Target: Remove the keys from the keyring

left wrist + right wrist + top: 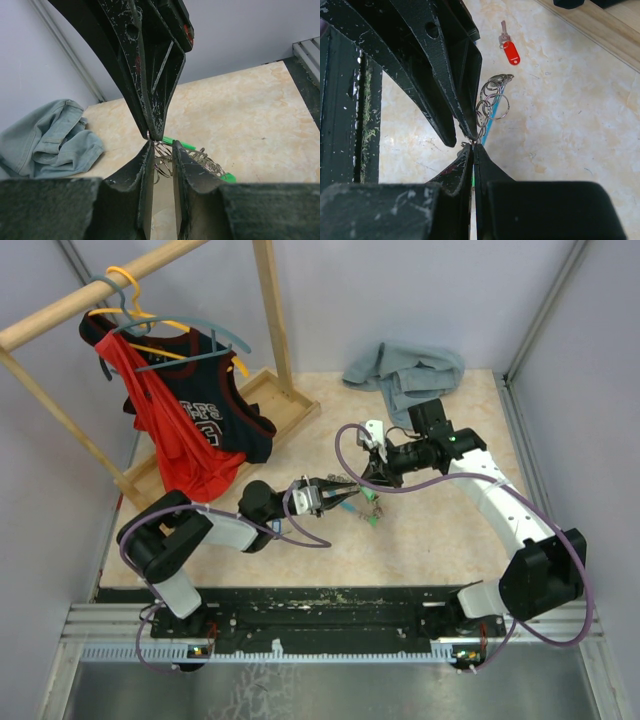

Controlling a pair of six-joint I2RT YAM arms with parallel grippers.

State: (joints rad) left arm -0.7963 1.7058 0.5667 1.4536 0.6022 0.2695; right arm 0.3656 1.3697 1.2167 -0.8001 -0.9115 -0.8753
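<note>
The black two-fingered left gripper (161,146) has its jaws a narrow gap apart. Wire loops of the thin silvery metal keyring (492,102) show in that gap, but I cannot tell whether the pads touch them. The black right gripper (472,148) meets it tip to tip from the opposite side. Its jaws are pressed together and pinch a bit of ring wire at the very tips.

The keyring is a bunch of overlapping loops just off the meeting fingertips, over the middle of the beige marbled table (440,530). In the right wrist view the bunch trails from the tips towards the upper right. A thin light-blue plastic tag (489,127) runs along the same line. In the left wrist view a bright green plastic tag (181,144) sticks out of the loops to the right.

One small silvery key with a red plastic tag (510,50) lies flat on the table, apart from the bunch. Its long axis runs nearly straight up the right wrist view — blade at the far end, red tag nearer the rings.

A crumpled grey-blue denim cloth (45,140) lies at the far side of the table.
</note>
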